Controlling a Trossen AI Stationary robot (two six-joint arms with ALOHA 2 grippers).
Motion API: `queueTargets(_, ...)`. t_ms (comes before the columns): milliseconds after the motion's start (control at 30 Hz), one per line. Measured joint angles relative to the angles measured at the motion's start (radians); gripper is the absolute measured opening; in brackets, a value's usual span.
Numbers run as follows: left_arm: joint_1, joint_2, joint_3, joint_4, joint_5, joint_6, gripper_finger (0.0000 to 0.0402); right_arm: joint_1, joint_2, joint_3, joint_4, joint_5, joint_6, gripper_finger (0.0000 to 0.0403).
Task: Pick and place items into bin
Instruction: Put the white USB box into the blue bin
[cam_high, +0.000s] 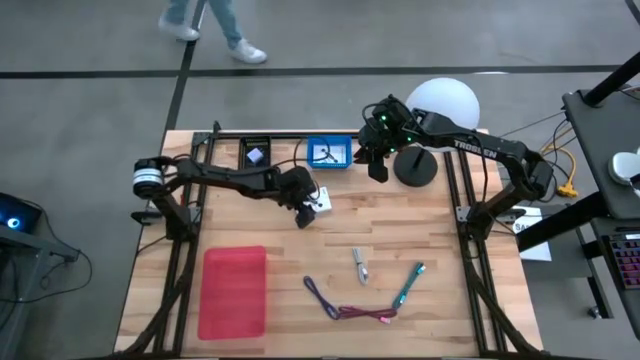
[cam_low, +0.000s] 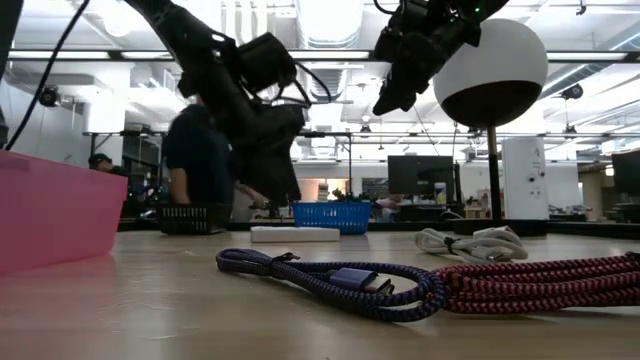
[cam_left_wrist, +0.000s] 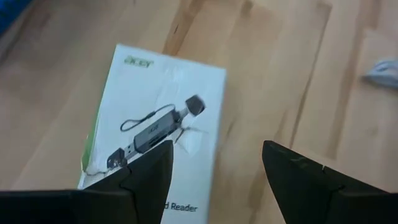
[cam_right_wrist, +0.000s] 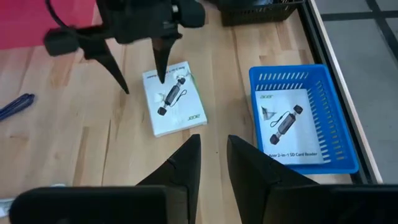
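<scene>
Fingers spread, the left gripper (cam_right_wrist: 138, 65) hovers over the white card (cam_right_wrist: 173, 106) on the table, at six o'clock from the blue bin (cam_right_wrist: 303, 118). Reaching step, I'd say: lower, pinch. Right gripper (cam_high: 377, 160) waits near the bin, slightly parted.

Left end effector (cam_high: 305, 212) over white card (cam_high: 321, 200) (table centre), right end effector (cam_high: 375, 160) beside blue bin (cam_high: 329, 153)

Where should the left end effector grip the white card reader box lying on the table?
The white box lies flat on the wood, so come straight down and pinch across its narrower width, at the two long edges. The left end effector hangs open right above it.
</scene>
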Motion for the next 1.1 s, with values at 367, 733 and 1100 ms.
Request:
queueTargets(367,-0.006,0.089,0.000,0.038,-0.006,0.080,0.0231,0.000,0.000,0.000,0.000,0.000,0.000,0.0068)
queueTargets(733,-0.032,0.085,0.010,0.059,0.004,0.121,0.0231,0.000,0.000,0.000,0.004,0.000,-0.004,0.0068)
queueTargets(1100,-0.044,0.087,0.005,0.082,-0.047,0.131,0.0231,-0.001,0.000,0.000,0.007,0.000,-0.004,0.0068)
